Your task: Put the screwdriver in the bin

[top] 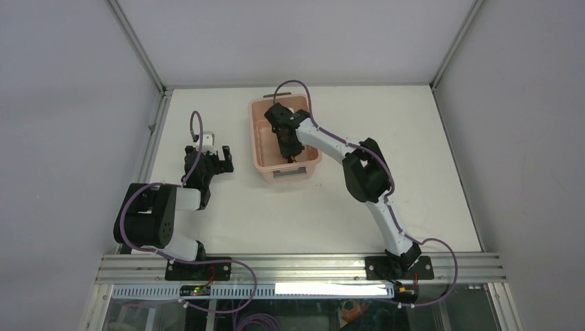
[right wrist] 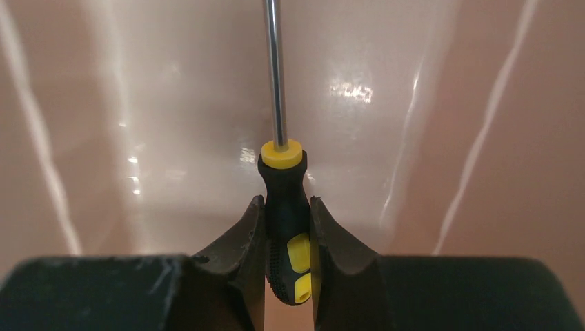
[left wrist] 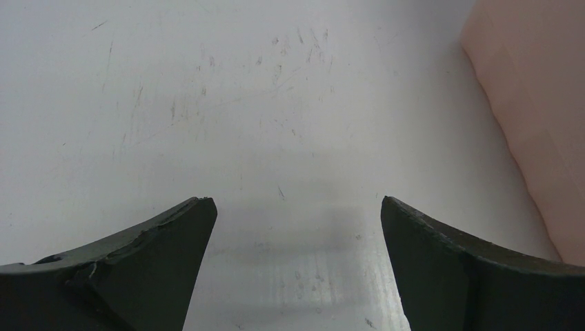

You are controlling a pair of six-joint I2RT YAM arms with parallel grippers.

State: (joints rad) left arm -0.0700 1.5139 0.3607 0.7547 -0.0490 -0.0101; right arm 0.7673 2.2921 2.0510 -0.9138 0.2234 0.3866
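Pinching the screwdriver by its black-and-yellow handle, your right gripper hangs inside the bin, shaft pointing to 12 o'clock. It looks light, stiff and hard. The shiny shaft would likely slip, so the bumpy handle is your best place to hold. Your left gripper is spread wide over the table, at 9 o'clock from the bin.

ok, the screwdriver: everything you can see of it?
The screwdriver has a thin shiny metal shaft, a yellow collar and a black textured handle with yellow insets. The right gripper clamps the handle between both fingers, shaft pointing straight ahead, inside the pink bin. Its tip is out of frame, so bin contact can't be told.
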